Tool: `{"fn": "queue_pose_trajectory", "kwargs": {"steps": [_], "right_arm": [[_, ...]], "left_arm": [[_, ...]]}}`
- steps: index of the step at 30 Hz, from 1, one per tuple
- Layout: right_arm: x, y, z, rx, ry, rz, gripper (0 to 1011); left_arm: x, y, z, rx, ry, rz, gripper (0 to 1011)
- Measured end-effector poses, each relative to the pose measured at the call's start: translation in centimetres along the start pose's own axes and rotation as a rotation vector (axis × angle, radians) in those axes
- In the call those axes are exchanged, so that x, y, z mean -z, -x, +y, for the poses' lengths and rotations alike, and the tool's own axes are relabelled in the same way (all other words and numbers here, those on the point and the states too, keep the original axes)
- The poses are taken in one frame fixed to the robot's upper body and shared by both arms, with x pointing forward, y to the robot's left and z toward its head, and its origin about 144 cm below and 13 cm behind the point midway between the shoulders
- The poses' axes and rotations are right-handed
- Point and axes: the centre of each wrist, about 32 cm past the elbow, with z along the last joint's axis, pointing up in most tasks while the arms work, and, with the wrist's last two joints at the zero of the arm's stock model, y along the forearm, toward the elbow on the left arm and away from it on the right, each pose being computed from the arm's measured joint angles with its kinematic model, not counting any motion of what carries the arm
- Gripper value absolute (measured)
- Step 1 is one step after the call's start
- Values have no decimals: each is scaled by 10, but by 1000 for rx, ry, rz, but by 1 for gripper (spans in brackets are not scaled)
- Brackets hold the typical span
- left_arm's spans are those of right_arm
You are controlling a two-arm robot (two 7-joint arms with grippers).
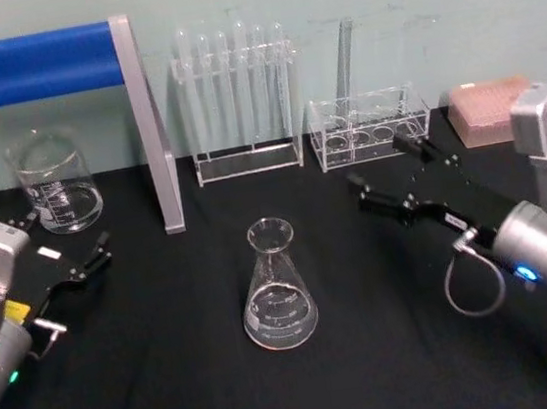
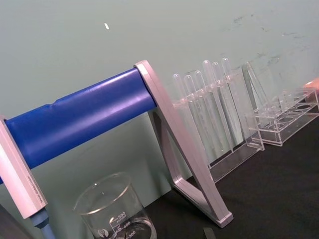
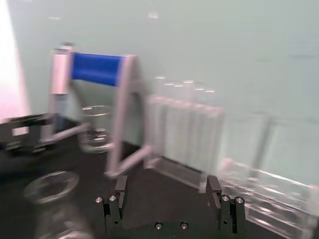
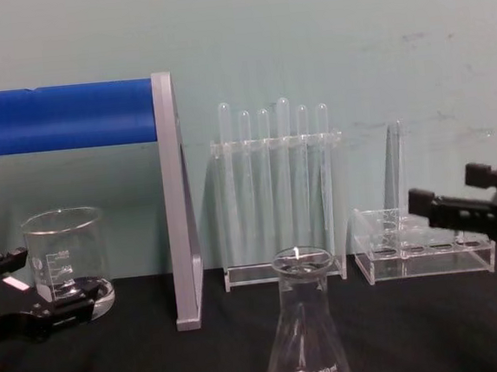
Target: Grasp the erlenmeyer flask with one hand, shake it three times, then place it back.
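Flask (image 1: 277, 287) near worktop's front middle: probably light, slick, breakable, best pinched at neck; right gripper (image 1: 387, 172) fingers spread, left gripper (image 1: 80, 265) fingers parted, both empty.

We see the erlenmeyer flask (image 1: 277, 285) standing upright at the middle of the table (image 1: 178, 399), nearest us. Behind it, along the wall, a test tube rack (image 1: 238, 98) stands between a roller stand (image 1: 148, 130) on the left and a low rack (image 1: 369, 126) on the right. A beaker (image 1: 54, 181) sits far left. The left gripper (image 1: 81, 273) hovers before the beaker; the right gripper (image 1: 388, 174), fingers apart, hangs right of the flask.
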Motion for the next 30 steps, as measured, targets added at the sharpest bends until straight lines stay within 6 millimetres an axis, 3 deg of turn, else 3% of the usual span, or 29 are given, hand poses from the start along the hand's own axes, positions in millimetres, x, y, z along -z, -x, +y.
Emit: {"fn": "queue_pose_trajectory", "kwargs": {"steps": [5,10,19,30], "right_arm": [[14,13,21,158,15,-9,1000],[29,23,31,210,54,6,1000],[48,31,36,241,102,-2,1000],[48,31,36,243,102,-4,1000]], "left_arm": [[0,0,0,0,0,0,1001],[0,0,0,0,0,0,1001],[0,0,0,0,0,0,1001],[0,0,0,0,0,0,1001]]}}
